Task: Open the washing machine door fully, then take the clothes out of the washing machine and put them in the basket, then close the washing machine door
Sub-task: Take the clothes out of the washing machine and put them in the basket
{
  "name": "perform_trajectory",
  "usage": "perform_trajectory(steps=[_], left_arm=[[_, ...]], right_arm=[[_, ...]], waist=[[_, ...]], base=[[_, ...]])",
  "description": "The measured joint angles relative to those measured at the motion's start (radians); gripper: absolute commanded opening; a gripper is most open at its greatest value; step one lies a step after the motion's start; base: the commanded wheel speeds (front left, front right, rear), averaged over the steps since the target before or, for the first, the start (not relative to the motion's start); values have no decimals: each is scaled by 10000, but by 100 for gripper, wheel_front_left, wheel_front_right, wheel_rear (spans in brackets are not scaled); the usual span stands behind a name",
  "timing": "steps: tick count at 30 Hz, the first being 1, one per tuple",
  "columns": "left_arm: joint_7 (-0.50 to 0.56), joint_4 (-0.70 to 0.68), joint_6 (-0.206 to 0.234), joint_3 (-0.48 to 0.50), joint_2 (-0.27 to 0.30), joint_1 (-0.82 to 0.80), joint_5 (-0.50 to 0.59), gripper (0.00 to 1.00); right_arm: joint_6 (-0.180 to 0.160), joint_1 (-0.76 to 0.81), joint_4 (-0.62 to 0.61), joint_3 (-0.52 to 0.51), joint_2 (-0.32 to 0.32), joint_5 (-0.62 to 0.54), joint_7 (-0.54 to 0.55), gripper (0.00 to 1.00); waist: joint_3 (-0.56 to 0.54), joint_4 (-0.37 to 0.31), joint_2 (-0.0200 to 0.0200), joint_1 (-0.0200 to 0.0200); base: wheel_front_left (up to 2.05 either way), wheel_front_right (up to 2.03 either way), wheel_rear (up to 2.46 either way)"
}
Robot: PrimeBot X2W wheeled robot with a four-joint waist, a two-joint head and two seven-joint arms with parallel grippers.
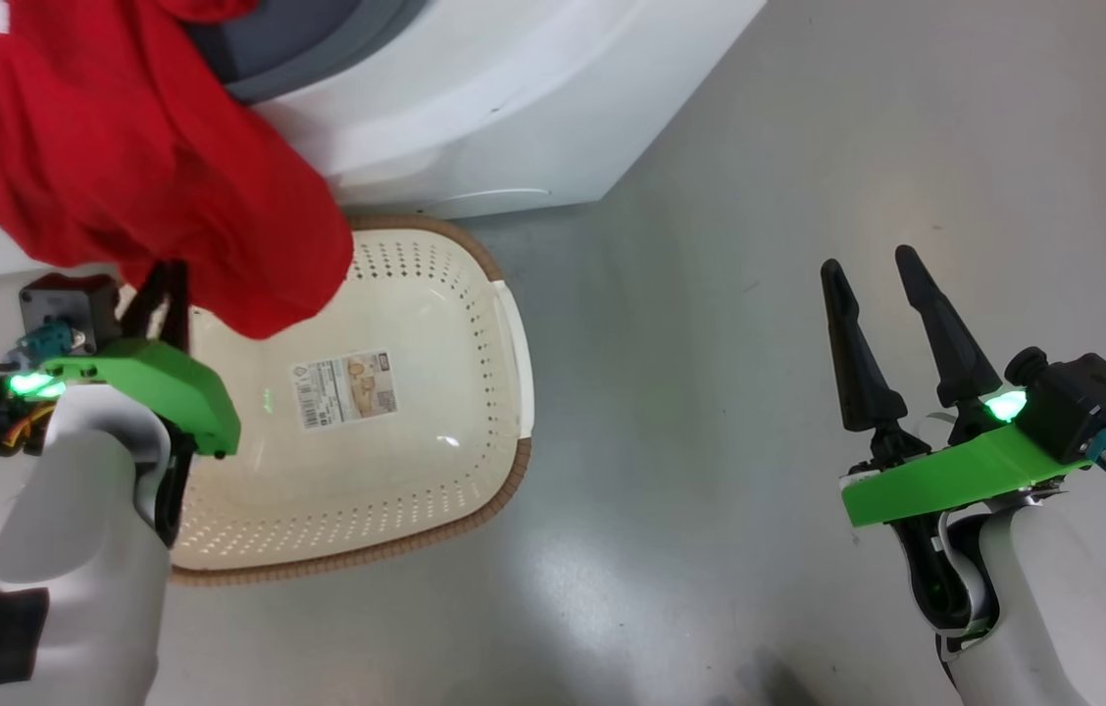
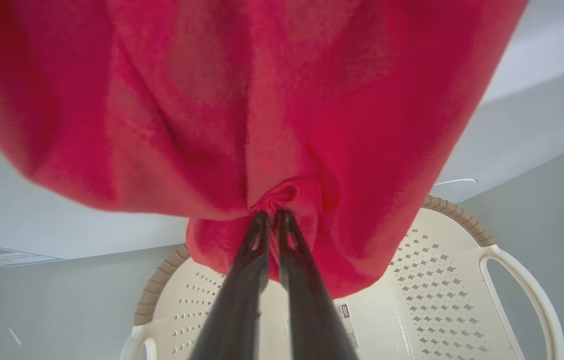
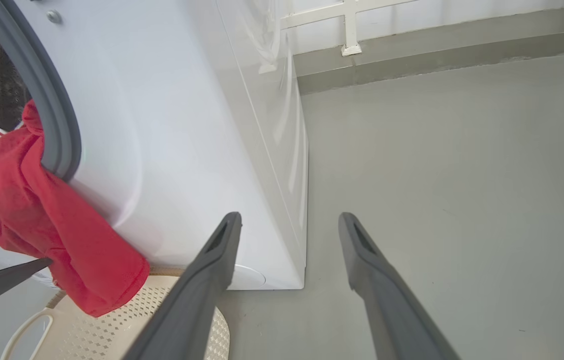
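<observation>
The red clothes [image 1: 151,167] hang out of the washing machine [image 1: 475,108] over the cream basket [image 1: 435,294] on the floor below. My left gripper [image 1: 161,279] is shut on a pinched fold of the clothes [image 2: 272,150], its fingertips [image 2: 261,220] pressed together in the left wrist view above the basket [image 2: 437,280]. My right gripper [image 1: 867,270] stands open over bare floor to the right, holding nothing. In the right wrist view the clothes [image 3: 52,235] spill over the grey rubber ring [image 3: 54,125] of the washing machine [image 3: 187,125]. The washing machine door is out of view.
Grey floor [image 1: 759,196] spreads to the right of the machine and basket. A paper sticker [image 1: 345,389] lies on the basket's bottom. A wall base with a white frame foot [image 3: 351,47] runs behind the machine.
</observation>
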Motion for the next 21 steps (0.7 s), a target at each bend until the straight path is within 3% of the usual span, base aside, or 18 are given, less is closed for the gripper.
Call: perform_trajectory(steps=[14,21], left_arm=[[0,-1649,-25,334,-408,909,-364,100],[0,-3659,-27,497,-499,1899,-357,100]], right_arm=[[0,18,104,-100,-2,-207,-2,100],[0,59,148,-161,-2,-332,0,100]], waist=[[-466,479,0,1],[-691,710,0,0]], base=[[0,0,0],[0,0,0]])
